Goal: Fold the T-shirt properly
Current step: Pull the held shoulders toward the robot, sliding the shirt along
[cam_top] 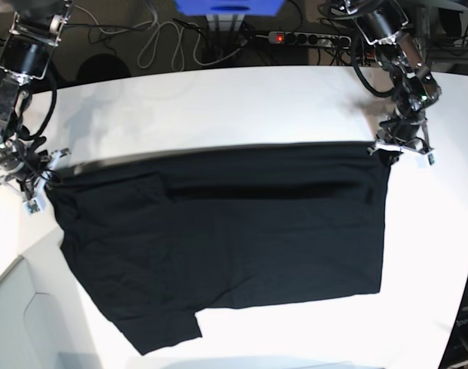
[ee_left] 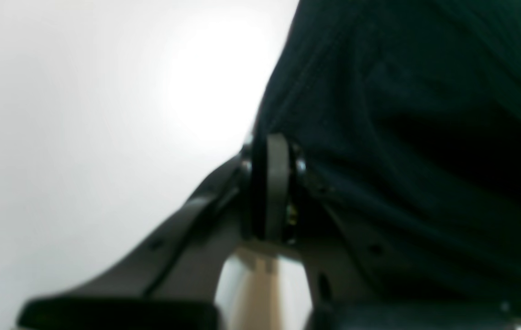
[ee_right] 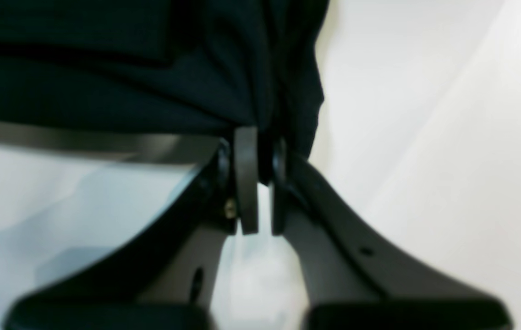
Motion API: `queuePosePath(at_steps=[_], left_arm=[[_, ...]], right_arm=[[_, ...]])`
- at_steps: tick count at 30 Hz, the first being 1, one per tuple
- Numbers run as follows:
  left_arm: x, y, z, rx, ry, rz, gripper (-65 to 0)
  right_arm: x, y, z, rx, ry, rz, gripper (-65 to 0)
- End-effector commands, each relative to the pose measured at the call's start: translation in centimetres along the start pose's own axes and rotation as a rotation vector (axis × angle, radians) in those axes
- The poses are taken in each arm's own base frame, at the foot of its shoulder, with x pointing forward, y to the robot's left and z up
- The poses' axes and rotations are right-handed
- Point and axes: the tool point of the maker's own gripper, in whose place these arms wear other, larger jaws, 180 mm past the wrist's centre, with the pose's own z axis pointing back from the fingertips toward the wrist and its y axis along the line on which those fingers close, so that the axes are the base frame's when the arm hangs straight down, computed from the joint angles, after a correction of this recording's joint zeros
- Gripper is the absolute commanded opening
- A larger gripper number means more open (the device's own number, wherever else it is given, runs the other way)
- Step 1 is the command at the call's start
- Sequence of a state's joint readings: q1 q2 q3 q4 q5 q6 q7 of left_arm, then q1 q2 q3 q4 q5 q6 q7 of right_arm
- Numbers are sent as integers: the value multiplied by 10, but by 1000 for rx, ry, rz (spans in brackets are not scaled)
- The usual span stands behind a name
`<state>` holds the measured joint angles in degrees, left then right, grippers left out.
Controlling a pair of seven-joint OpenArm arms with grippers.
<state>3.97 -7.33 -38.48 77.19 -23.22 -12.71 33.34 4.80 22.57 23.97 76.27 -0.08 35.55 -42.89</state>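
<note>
The black T-shirt (cam_top: 226, 231) hangs stretched between my two grippers over the white table, plain side showing; no print is visible. Its top edge is taut and its lower part drapes toward the front edge. My left gripper (cam_top: 389, 149) at the right is shut on one top corner, seen close in the left wrist view (ee_left: 283, 151) with the cloth (ee_left: 416, 137) bunched at the fingertips. My right gripper (cam_top: 43, 178) at the left is shut on the other top corner, seen in the right wrist view (ee_right: 260, 151) with cloth (ee_right: 150, 68) pinched between the pads.
The white table (cam_top: 241, 100) extends behind the shirt. Cables and a power strip (cam_top: 307, 37) lie beyond the far edge. A blue box (cam_top: 230, 6) stands at the back centre. The table's left edge runs near the right gripper.
</note>
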Motion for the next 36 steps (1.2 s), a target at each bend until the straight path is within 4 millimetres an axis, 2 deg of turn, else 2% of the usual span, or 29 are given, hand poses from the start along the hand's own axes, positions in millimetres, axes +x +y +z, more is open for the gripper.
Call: queuePosePath(at_steps=[1,5,7,9,15,17,22,36], left_arm=[[-9,10,2,40,50,-17,-650],[-9,11,2,41,52,-17,-650],[-9,11,2,41,52,-17,-650],[-9,11,2,41,52,-17,-650],[-12,12,4,43,57,-17,-650],[-12,12,4,44,58,-18,-650],[-13,14,5,46,60,-20,-650],[-7,20,6,57,54,-38,-650]], right_arm=[[11,-12,7,-19,-21,34,-559],[12,-14,9,-26,-14,36,-335],[12,-17,11,-32,-16,38,-261],[12,-21,13,-38,-15,41,-231],[10,-19,11,-32,-14,34,-225],[16,-21,11,-33,-25,31,-225],[19,-19,-1,-10,-24,-12,-225],[1,-12,-11,25,22,-42,-234]])
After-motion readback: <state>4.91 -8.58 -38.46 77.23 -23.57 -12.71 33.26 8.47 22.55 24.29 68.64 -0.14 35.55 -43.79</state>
